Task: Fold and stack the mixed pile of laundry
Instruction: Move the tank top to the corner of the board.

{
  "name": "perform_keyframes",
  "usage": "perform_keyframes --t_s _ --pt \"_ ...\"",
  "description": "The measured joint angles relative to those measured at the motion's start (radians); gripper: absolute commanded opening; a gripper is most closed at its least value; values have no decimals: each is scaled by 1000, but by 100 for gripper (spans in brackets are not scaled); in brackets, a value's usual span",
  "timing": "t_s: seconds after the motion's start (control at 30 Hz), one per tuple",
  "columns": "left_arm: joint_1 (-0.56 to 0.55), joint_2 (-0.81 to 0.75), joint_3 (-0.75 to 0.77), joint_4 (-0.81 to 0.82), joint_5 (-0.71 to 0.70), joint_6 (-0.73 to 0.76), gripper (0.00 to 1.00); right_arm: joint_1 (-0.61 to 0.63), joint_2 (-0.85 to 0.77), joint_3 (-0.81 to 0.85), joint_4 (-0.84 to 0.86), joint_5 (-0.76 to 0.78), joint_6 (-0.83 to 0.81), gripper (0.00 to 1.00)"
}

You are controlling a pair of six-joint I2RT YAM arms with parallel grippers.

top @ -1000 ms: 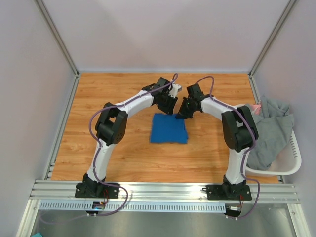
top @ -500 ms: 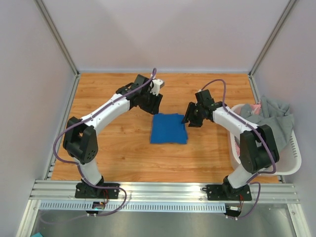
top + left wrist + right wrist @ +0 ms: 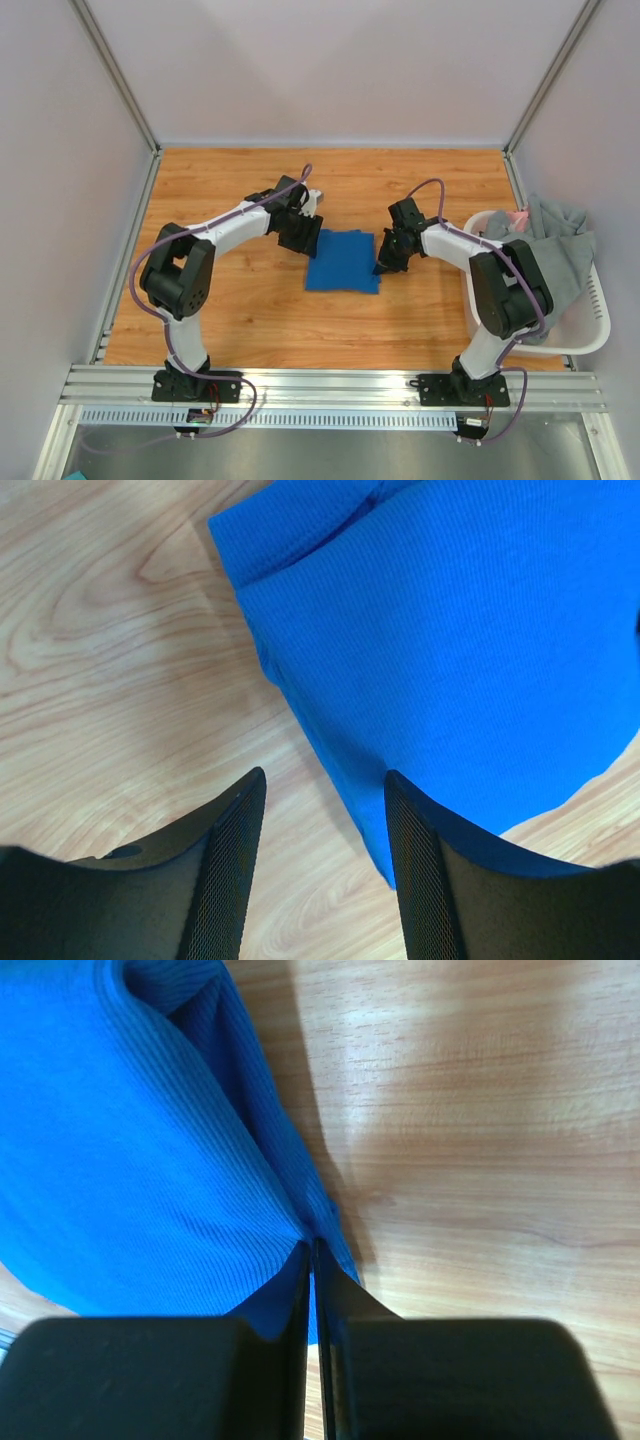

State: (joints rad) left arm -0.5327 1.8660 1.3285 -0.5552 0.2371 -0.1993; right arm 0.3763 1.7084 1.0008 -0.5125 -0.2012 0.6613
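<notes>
My left gripper (image 3: 303, 236) sits at the upper left corner of the blue cloth (image 3: 342, 262), on the side away from the basket (image 3: 590, 335). Its jaws are spread partway, and from the wrist view nothing is between them but bare table (image 3: 200, 300) and the cloth's edge. One finger is over wood and the other is over the blue hem, and I can't tell whether either touches down. The cloth lies flat on the table, well left of the basket. It is folded into a rough square of bright ribbed knit, and a doubled layer shows along its left edge. My right gripper (image 3: 381, 266) is at the cloth's edge nearest the basket, fingers pressed tight together. In the wrist view the ribbed fabric bunches in a ridge that runs straight into the tips, so I read it as pinching that edge. In the basket, a grey garment (image 3: 555, 255) is heaped and drapes over the rim, and a bit of pink (image 3: 520, 215) pokes out at its top.
</notes>
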Motion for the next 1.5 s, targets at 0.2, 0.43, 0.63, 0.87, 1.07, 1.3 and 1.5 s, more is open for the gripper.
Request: perform_keyframes --t_s 0.2,0.43,0.63,0.87,1.07,1.3,1.5 --pt "9 20 0 33 32 -35 59 -1 18 -1 13 -3 4 1" --pt "12 94 0 52 51 -66 56 -5 24 0 17 -13 8 0" --pt "22 134 20 69 103 -95 30 -5 24 0 17 -16 13 1" --pt "25 146 23 82 151 -107 3 -5 23 -1 17 -17 16 9" --pt "30 143 15 89 160 -99 0 -4 -5 -5 3 -8 16 41" --pt "49 55 -87 86 129 -5 0 -4 -148 -4 -94 11 -11 50" --pt "95 -22 -143 7 84 149 0 -3 -210 3 -145 21 -27 50"
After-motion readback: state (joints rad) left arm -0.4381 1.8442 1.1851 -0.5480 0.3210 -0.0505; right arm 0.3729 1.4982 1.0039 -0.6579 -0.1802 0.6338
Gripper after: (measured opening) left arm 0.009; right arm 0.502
